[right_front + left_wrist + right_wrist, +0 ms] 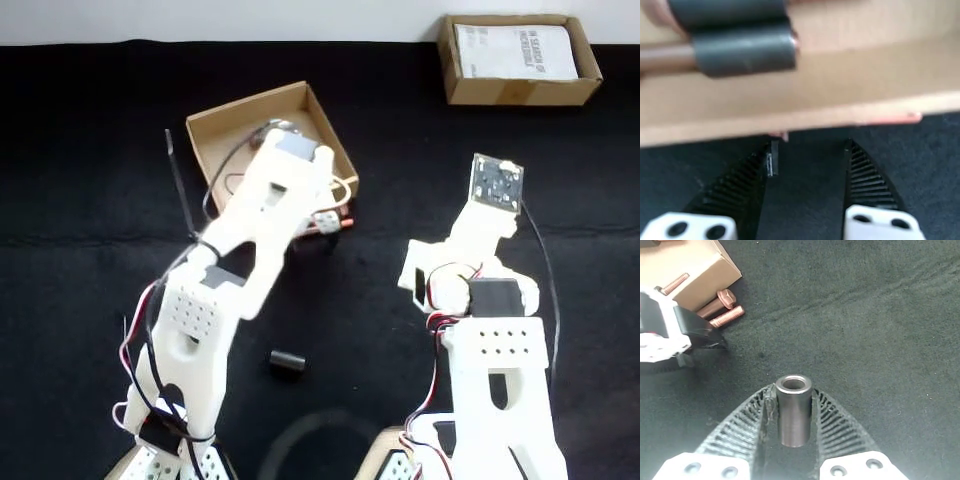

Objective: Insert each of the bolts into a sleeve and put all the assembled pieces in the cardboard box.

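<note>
Sleeve (793,410) clenched upright in right claw (792,391), left claw (807,148) released at cardboard box (840,85); might tilt meeting a bolt (716,304).

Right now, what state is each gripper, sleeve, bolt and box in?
box: open.
assembled piece: bolt in sleeve, lying in the box.
left gripper: open, empty, by the box wall.
held sleeve: no bolt in it.
right gripper: shut on the held sleeve.
loose sleeve: lying on the table.
loose bolts: lying beside the box, unsleeved.
far box: open, paper inside.
</note>
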Robot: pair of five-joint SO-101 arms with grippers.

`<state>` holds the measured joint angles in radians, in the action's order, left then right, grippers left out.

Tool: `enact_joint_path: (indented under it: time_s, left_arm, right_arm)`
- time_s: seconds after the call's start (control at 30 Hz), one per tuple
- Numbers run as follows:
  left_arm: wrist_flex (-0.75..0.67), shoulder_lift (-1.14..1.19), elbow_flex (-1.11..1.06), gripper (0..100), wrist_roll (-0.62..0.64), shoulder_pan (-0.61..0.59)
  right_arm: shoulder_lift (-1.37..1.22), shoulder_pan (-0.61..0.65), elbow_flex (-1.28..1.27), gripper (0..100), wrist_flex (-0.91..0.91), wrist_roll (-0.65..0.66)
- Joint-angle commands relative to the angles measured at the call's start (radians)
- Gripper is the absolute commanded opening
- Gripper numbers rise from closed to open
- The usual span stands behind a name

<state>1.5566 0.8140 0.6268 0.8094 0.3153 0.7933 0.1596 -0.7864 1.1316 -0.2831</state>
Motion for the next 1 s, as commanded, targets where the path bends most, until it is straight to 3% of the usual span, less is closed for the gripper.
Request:
enact_joint_path:
  time_s: [0.0,0.1,0.23,0.43,0.77,0.97]
  left_arm:
    - [-0.012,-0.013,0.002,10,0.012,0.005]
    - [-0.041,-0.015,0.004,0,0.012,-0.007]
    - [-0.074,-0.013,0.002,3,0.011,-0.041]
    - [-0.133,-0.013,0.002,3,-0.178,-0.077]
    - [-0.423,0.065,0.007,3,-0.180,-0.202]
    - [-0.420,0.048,0.007,3,-0.180,-0.173]
  right_arm:
    - [0.016,0.002,0.002,0.8,-0.016,0.009]
    - [0.016,0.002,0.005,0.8,-0.016,0.009]
    - [0.016,0.002,0.007,0.8,-0.013,0.009]
    - [0.016,0.002,0.001,0.8,-0.016,0.009]
    - [0.016,0.002,-0.001,0.8,-0.016,0.009]
    - [0.016,0.002,-0.002,0.8,-0.016,0.009]
